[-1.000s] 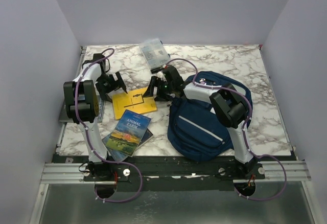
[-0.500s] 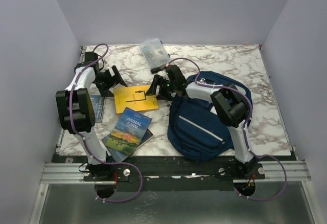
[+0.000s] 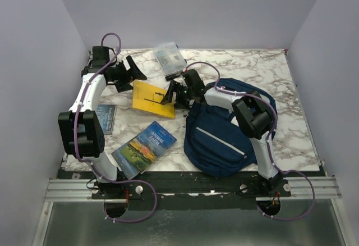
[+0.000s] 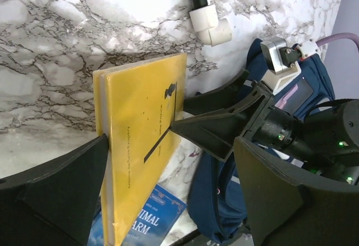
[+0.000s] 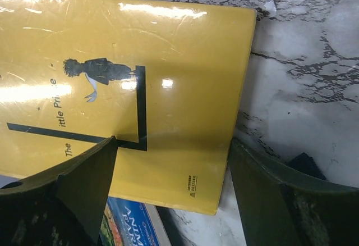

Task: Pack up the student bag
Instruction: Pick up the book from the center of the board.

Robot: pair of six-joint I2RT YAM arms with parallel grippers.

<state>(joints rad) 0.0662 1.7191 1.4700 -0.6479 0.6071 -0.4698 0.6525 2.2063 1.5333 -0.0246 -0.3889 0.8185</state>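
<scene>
- I judge the step to be picking up the yellow book (image 3: 148,97); the bag (image 3: 221,136) lies just right of it, on the counter's (image 3: 252,66) near right.
- Right claw (image 3: 168,95) is spread astride the book's right edge.
- Left claw (image 3: 137,71) is spread and empty, just beyond the book's far left corner.
- Next, I'd pinch that edge and lift it bagward.

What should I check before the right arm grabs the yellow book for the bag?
1. Right gripper open: ok.
2. Its jaws straddle the yellow book's edge: ok, one finger over the cover, the other beyond the edge.
3. Book gripped: not ok, jaws stand apart.
4. Left gripper open: ok.
5. Student bag mouth open: cannot tell, no view shows it.
</scene>
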